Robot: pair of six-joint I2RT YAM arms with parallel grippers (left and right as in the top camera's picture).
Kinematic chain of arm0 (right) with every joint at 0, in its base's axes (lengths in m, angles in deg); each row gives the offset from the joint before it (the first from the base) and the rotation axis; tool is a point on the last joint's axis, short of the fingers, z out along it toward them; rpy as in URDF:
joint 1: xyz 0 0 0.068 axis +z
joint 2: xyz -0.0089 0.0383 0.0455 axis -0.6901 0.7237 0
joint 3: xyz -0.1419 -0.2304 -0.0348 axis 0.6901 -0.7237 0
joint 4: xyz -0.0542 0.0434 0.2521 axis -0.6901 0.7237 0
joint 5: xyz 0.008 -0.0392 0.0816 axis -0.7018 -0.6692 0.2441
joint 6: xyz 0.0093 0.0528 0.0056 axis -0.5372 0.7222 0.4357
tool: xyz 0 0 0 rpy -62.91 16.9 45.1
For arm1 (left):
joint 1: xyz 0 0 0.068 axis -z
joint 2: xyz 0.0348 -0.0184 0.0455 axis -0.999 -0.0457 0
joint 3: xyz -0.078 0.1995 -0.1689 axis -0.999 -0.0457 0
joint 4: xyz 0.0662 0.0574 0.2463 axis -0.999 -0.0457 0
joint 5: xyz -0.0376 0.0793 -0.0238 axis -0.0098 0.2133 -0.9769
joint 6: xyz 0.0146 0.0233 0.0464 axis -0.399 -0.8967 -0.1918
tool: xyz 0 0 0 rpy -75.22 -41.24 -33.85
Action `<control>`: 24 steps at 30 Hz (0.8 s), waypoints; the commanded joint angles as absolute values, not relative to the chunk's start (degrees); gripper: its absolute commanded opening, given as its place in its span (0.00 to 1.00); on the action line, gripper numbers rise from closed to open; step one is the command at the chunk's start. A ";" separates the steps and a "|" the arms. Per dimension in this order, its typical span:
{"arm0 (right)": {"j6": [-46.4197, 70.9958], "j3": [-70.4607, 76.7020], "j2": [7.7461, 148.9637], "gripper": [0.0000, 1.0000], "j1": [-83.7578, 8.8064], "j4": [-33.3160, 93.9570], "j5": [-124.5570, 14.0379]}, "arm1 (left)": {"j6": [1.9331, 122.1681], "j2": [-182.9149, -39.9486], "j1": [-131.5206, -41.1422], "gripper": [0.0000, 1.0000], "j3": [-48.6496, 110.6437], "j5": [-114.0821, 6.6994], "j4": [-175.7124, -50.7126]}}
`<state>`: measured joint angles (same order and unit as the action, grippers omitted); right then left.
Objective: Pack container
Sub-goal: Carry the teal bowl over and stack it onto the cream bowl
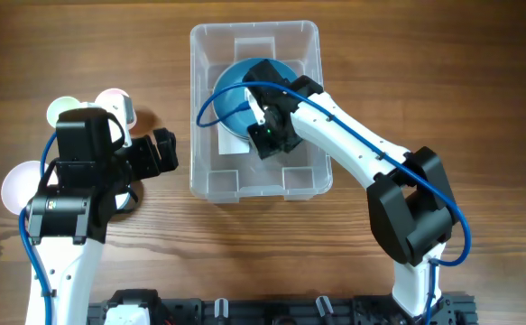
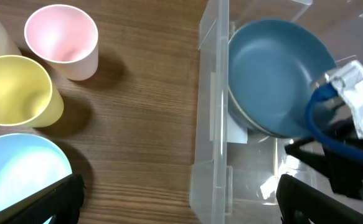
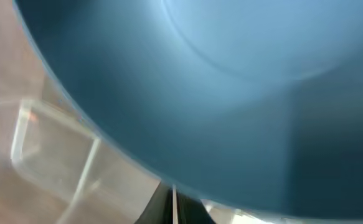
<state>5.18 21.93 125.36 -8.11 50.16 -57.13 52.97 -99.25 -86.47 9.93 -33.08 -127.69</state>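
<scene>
The clear plastic container (image 1: pixel 253 30) stands on the wooden table at the top middle. A blue bowl (image 1: pixel 235 90) is tilted inside it, over the white label. My right gripper (image 1: pixel 261 113) is inside the container and shut on the bowl's rim. The bowl (image 3: pixel 218 81) fills the right wrist view, with the closed fingers (image 3: pixel 172 202) at its lower edge. My left gripper (image 1: pixel 163 152) is open and empty, just left of the container. In the left wrist view its fingers (image 2: pixel 181 199) straddle the container's wall (image 2: pixel 209 124), and the bowl (image 2: pixel 274 68) shows beyond.
A pink cup (image 2: pixel 63 40), a yellow cup (image 2: pixel 16 90) and a light blue cup (image 2: pixel 19 168) stand left of the container, near my left arm. From overhead a white cup (image 1: pixel 64 110) and the pink cup (image 1: pixel 114 101) show at the left.
</scene>
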 commanded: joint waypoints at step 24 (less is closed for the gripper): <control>19.41 22.96 96.18 0.65 -20.02 48.52 -72.91 | 53.47 -99.33 -86.43 1.00 10.87 -33.54 -127.91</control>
